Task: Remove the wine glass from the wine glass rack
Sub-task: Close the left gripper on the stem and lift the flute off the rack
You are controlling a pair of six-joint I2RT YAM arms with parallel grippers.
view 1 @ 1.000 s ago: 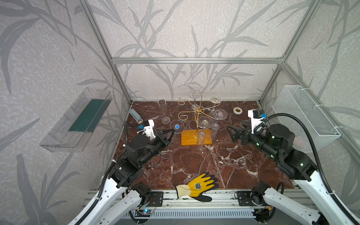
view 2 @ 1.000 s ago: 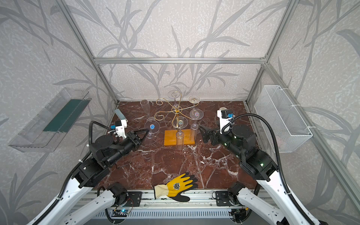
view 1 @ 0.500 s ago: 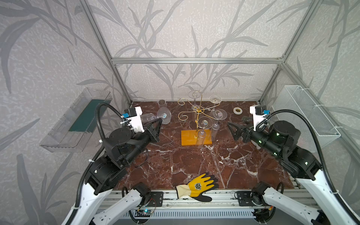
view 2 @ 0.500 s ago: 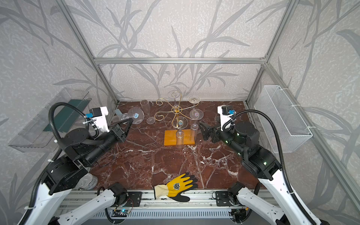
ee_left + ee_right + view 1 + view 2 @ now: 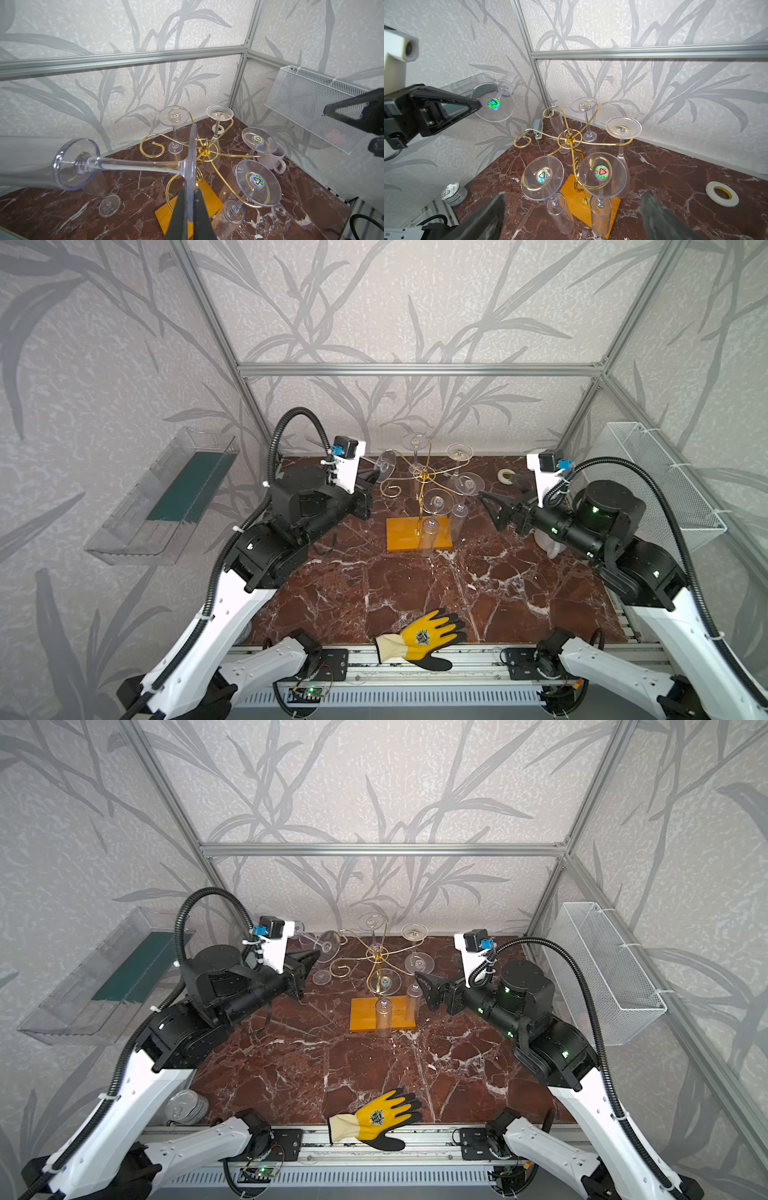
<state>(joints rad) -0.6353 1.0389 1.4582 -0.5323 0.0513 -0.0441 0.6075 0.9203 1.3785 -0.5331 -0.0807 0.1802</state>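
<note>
The wine glass rack (image 5: pixel 420 479) is gold wire on an orange wooden base (image 5: pixel 365 1017) at the back middle of the table. Several clear glasses hang upside down from its curled arms (image 5: pixel 601 172). My left gripper (image 5: pixel 190 199) is shut on the foot rim of one wine glass (image 5: pixel 133 164). That glass lies about level in the air, left of the rack and higher than its arms (image 5: pixel 494 104), its foot toward the rack (image 5: pixel 328 946). My right gripper (image 5: pixel 574 195) stands open and empty on the rack's right (image 5: pixel 496 491), apart from the hanging glasses.
Another glass (image 5: pixel 322 977) stands on the table left of the rack. A tape roll (image 5: pixel 505 475), a pale mug (image 5: pixel 270 160), a tin can (image 5: pixel 187 1106) and a yellow glove (image 5: pixel 424 639) lie about. A wire basket (image 5: pixel 660 481) hangs right, a clear tray (image 5: pixel 166 497) left.
My left arm has risen, carrying the glass from low beside the rack up to above the rack's arms. My right gripper has lifted slightly and stayed open.
</note>
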